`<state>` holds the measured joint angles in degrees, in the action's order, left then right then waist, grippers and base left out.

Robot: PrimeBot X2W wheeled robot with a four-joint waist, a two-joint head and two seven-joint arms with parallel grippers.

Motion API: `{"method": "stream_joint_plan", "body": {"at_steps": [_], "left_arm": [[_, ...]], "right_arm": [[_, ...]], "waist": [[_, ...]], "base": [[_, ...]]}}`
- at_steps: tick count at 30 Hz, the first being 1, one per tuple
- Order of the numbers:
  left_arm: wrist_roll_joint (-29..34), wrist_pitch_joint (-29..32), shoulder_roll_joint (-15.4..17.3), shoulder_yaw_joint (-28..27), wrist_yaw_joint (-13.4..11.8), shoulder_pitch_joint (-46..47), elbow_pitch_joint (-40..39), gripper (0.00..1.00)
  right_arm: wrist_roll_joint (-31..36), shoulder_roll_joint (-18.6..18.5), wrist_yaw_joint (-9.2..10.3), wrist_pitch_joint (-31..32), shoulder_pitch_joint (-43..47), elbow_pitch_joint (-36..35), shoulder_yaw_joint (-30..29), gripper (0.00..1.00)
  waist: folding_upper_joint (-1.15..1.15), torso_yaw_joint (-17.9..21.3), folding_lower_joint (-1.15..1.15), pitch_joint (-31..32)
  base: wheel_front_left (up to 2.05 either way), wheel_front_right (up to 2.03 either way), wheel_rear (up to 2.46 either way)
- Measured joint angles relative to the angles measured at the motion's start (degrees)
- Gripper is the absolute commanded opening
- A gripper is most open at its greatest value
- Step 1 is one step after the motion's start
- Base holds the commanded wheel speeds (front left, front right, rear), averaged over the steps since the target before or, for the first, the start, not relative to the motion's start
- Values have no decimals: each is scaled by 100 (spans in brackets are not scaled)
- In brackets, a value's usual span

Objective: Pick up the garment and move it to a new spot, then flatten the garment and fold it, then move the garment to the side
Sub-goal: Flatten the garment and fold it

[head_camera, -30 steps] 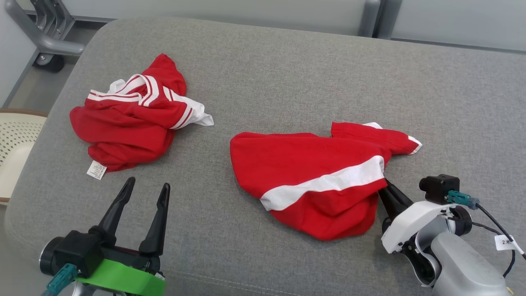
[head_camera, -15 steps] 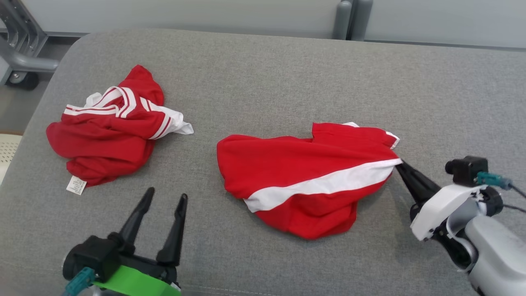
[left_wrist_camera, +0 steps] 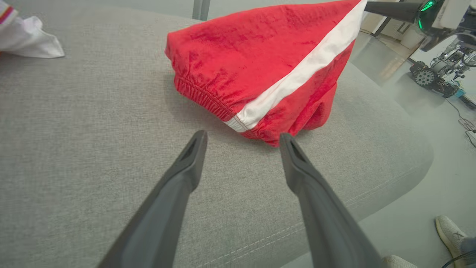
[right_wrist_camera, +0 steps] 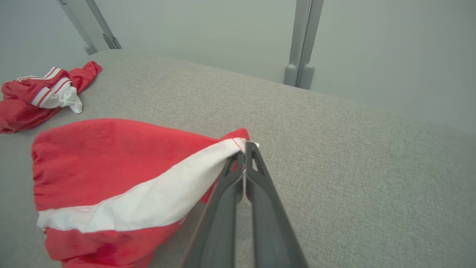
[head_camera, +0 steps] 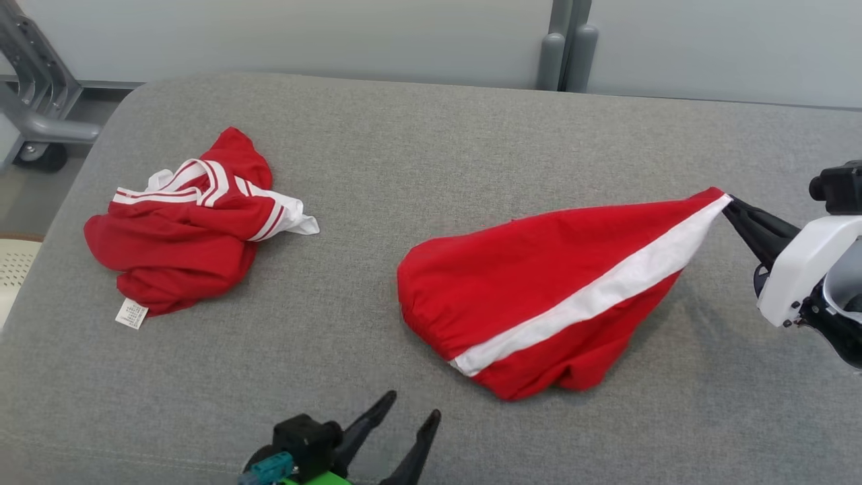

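Head view: spare garment crumpled at 9 o'clock on grey surface. Left fingers at 6 o'clock, spread, empty. Shorts lie right of centre, corner raised toward 2 o'clock. Right wrist view: right fingers pressed together, pinching that white-striped corner. Left wrist view adds elastic waistband and a shoe.

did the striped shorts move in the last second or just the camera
Yes. The striped shorts have shifted to the robot's right, away from the crumpled red garment, with one corner stretched out by the shut right claw.
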<state>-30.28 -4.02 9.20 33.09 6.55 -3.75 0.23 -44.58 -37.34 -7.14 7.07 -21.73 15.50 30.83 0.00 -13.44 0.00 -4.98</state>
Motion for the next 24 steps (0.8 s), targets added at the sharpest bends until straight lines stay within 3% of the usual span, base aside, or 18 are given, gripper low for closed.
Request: {"method": "stream_joint_plan", "body": {"at_steps": [7,15,24], "left_arm": [[-690,232,-625,119,2,311,608,100],[-1066,457,-597,63,32,693,1324,100],[-1959,558,-655,129,44,1122,1703,100]], "right_arm": [[-256,-2,0,390,8,-506,110,0],[-344,-199,0,671,-55,-840,97,0],[-391,-388,0,887,-183,-1187,-83,0]], "waist": [[0,-41,0,-17],[0,166,0,-122],[0,275,0,-436]], "base": [[0,0,0],[0,0,0],[0,0,0]]}}
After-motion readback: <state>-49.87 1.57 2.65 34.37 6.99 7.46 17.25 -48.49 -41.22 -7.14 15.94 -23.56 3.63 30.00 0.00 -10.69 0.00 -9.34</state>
